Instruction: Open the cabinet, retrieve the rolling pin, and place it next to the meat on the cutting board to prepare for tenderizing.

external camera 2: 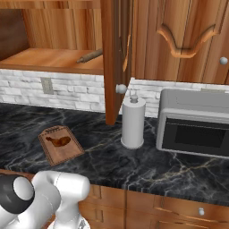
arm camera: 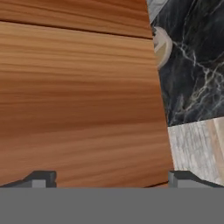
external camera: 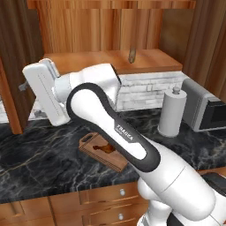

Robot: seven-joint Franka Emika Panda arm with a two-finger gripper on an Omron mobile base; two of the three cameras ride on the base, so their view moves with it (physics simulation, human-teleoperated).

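Observation:
The cabinet (external camera: 110, 26) stands open, its left door (external camera: 11, 92) and right door (external camera 2: 114, 58) both swung out. On its shelf lies the rolling pin (external camera: 131, 54) (external camera 2: 89, 56), toward the right side. Below, on the dark counter, the cutting board (external camera: 103, 152) (external camera 2: 60, 145) carries the meat (external camera: 106, 148) (external camera 2: 59, 141). My gripper (external camera: 24, 86) (arm camera: 111, 181) is up at the left, right against the left door. It is open, its fingertips (arm camera: 41, 178) wide apart with nothing between them. In the hand view the door's wood is close in front, and a round knob (arm camera: 161, 47) sits at its edge.
A paper towel roll (external camera: 172, 112) (external camera 2: 133, 120) stands on the counter right of the board, with a grey microwave (external camera: 205, 103) (external camera 2: 194, 123) beyond it. Drawers with silver knobs (external camera: 122, 192) run under the counter. A shut cabinet (external camera 2: 188, 40) hangs above the microwave.

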